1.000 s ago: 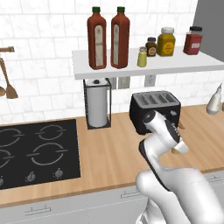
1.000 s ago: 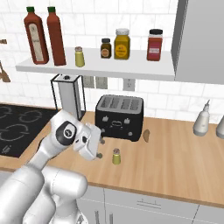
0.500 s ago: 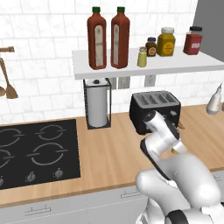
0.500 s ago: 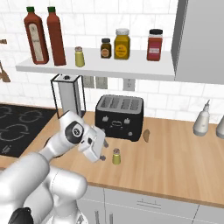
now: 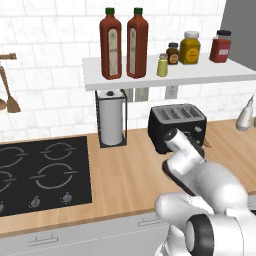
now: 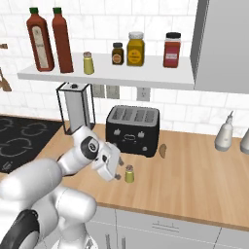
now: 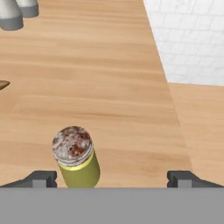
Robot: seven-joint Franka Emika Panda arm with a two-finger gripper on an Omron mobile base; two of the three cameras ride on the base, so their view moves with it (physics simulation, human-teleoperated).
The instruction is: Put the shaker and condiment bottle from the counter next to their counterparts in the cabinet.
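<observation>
Shaker (image 6: pixel 129 174) stands upright on the counter (image 6: pixel 194 180), long axis vertical, in front of the toaster (image 6: pixel 133 130) toward its 5 o'clock; its twin (image 6: pixel 88 63) is up on the shelf (image 6: pixel 112 75) beside both bottles (image 6: pixel 40 40). Gripper (image 6: pixel 116 171) hangs just at the shaker's 9 o'clock in the right base view, jaws spread wide and holding nothing. In the hand view the shaker (image 7: pixel 75 156) sits off-centre, close to the left fingertip (image 7: pixel 41 178), so the closing move likely needs a sideways shift first.

black toaster (image 6: pixel 133 130), paper-towel holder (image 5: pixel 112 118), mustard-yellow jar (image 6: pixel 136 48)
</observation>
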